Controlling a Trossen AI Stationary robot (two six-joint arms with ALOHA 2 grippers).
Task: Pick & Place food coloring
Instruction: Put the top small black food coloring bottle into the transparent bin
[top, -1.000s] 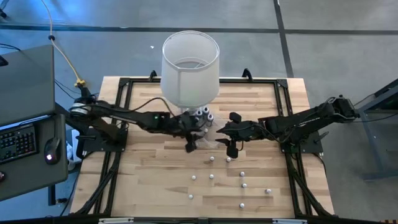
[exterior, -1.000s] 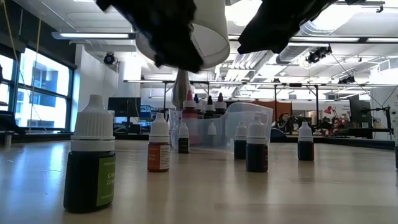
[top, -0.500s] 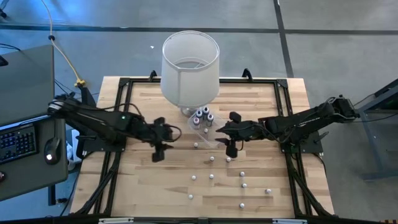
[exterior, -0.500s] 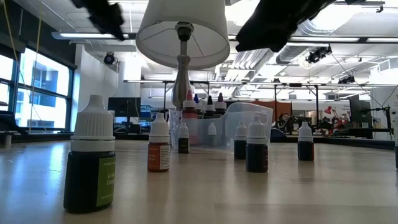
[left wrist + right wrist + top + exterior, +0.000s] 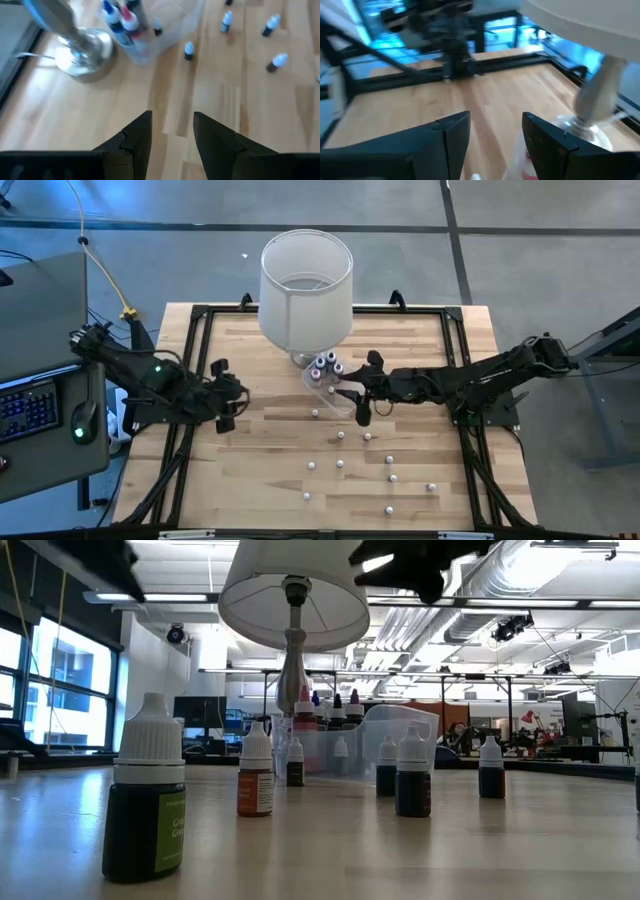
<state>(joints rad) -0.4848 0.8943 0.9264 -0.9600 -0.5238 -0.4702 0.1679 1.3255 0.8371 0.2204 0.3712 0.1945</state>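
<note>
At the far left I see a keyboard [image 5: 28,406] and mouse [image 5: 80,421] on a side desk. The left gripper [image 5: 226,394] hangs over bare wood at the table's [image 5: 420,340] left part, fingers spread, nothing between them. At centre the white lampshade [image 5: 306,290] stands beside a clear tub [image 5: 336,387] holding several food coloring bottles [image 5: 326,366]; more stand scattered on the planks nearer me. The right gripper [image 5: 358,392] hovers at the tub, released, empty. In the low view, ceiling lights and windows fill the room behind.
</note>
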